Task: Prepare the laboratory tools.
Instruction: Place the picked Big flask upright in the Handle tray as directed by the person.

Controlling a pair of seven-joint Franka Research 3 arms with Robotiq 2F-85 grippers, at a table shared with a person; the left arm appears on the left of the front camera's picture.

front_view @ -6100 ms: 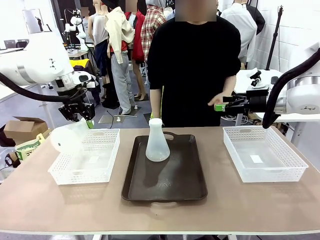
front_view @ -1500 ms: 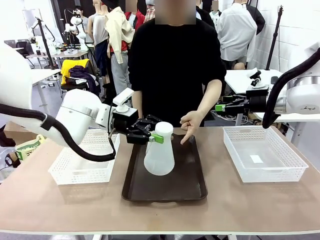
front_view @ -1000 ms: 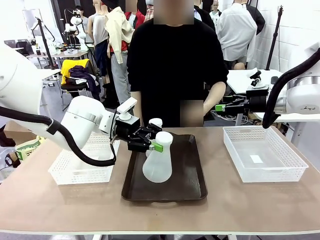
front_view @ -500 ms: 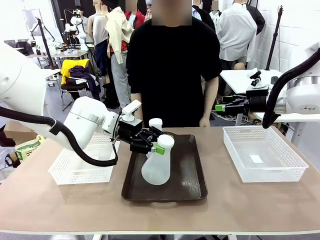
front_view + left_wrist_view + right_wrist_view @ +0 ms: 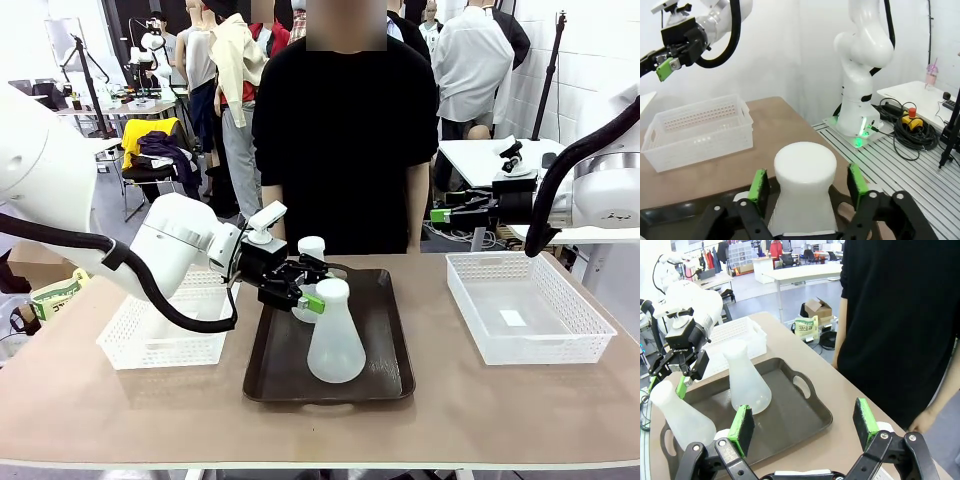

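**labrat_42:** Jaws on the left gripper [image 5: 312,297] sit spread to either side of the near flask [image 5: 334,338]'s neck. In the left wrist view the green pads [image 5: 758,186] stand clear of the white neck on both sides, with a gap each way, so it's not clamped. That flask stands upright at lower centre of the frame, on the dark brown tray [image 5: 385,377].

**pipette_pete:** And the other flask?

**labrat_42:** Second flask [image 5: 311,250] is further back on the same tray, just behind the left gripper, mostly hidden by it in the front view. The right wrist view shows it better: upright, round base flat on the tray, a bit apart from the near one.

**pipette_pete:** Right arm doing anything?

**labrat_42:** Right gripper [image 5: 440,214] hangs at the right of the frame, above the desk [image 5: 120,410] and well apart from the tray. Its jaws are wide apart with nothing between them. One white mesh basket [image 5: 524,318] sits under it at the right, another basket [image 5: 165,335] at the left. A person in a black top [image 5: 345,130] stands at the far edge of the desk, arms down.
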